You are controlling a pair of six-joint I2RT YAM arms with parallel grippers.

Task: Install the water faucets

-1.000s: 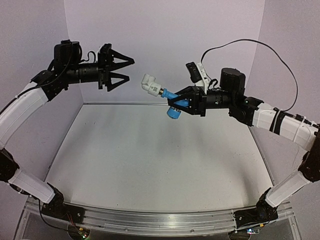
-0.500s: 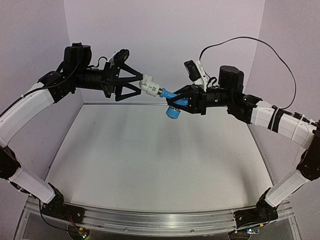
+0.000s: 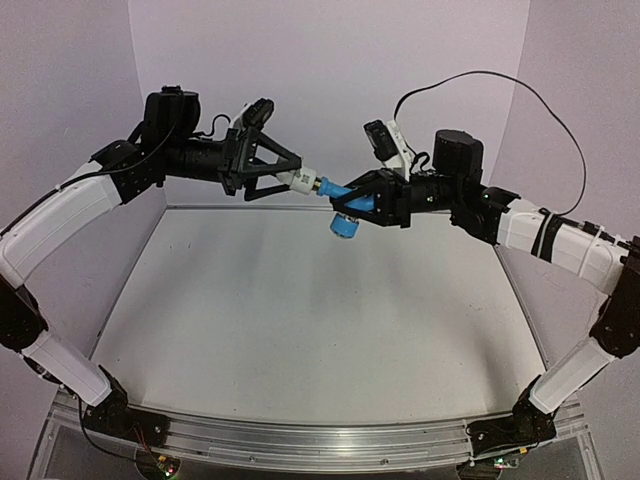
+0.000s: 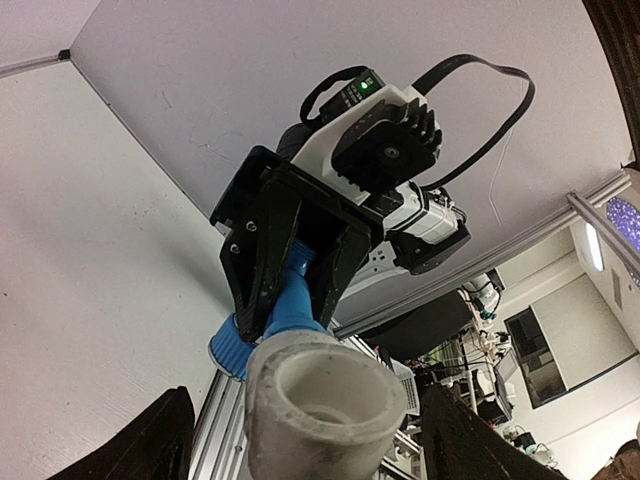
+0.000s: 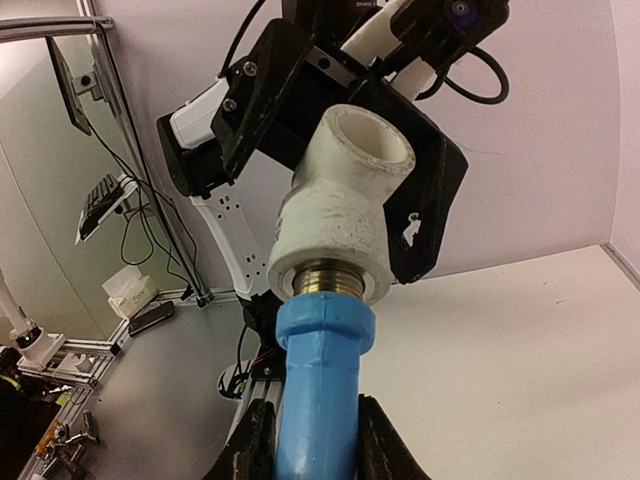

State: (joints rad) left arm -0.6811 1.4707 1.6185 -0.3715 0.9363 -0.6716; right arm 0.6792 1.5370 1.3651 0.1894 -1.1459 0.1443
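At upper centre of the top view, now straddling the fitting point(image 3: 300, 181) with the left gripper point(image 3: 293, 178), after hanging well apart at upper left a second ago. Narrowing its jaws, yet leaving gaps on either side in the left wrist view, so seemingly not pinching yet. Clamping the tap point(image 3: 341, 195) shut in the right gripper point(image 3: 362, 201), mid-air, just right of centre, with the fitting on its threaded end. Probably readying a two-handed twist to tighten the joint.

Tap point(image 5: 318, 400) is glowing bright blue, its thread point(image 5: 322, 277) shining brass, fitting point(image 5: 335, 215) showing scuffed white, my left hand point(image 3: 297, 178) and right hand point(image 3: 350, 202) both looking black.
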